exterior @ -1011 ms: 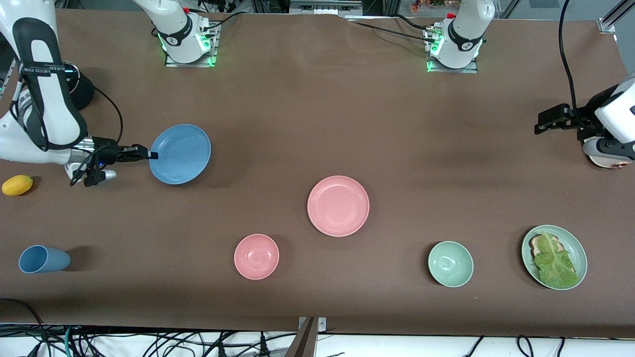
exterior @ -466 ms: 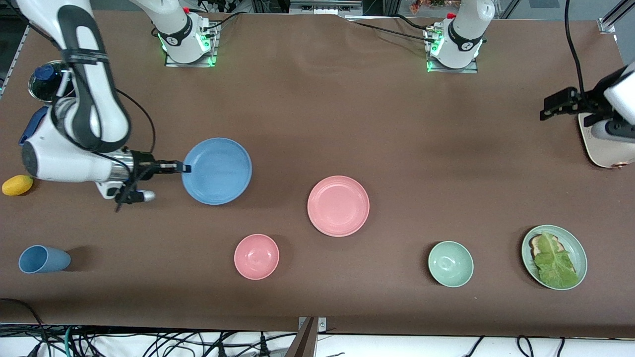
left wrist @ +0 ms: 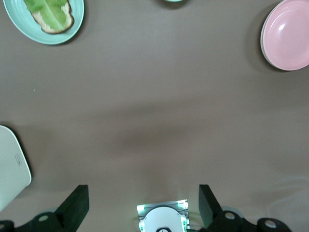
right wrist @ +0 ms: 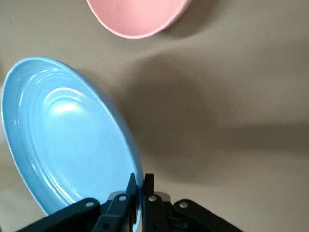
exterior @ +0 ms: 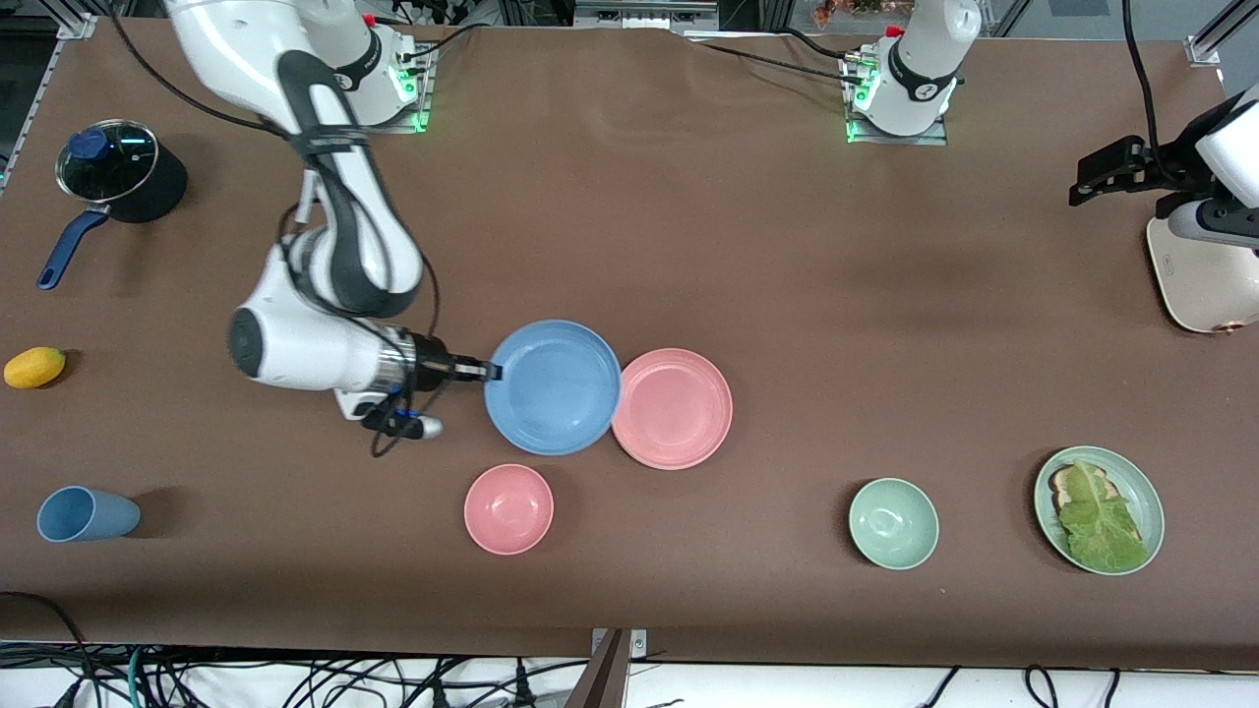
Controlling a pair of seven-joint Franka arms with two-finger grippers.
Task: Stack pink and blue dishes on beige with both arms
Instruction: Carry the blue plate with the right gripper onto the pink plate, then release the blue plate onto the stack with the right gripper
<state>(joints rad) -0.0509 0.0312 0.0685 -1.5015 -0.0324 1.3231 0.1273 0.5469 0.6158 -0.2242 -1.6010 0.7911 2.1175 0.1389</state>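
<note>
Gripping the blue plate by its rim, right gripper holds it beside pink plate, rims overlapping in front view. Left wrist view: left gripper spread wide w/ nothing between, up over table near toaster. Right wrist view: fingers pinch blue rim; pink bowl nearby.
</note>
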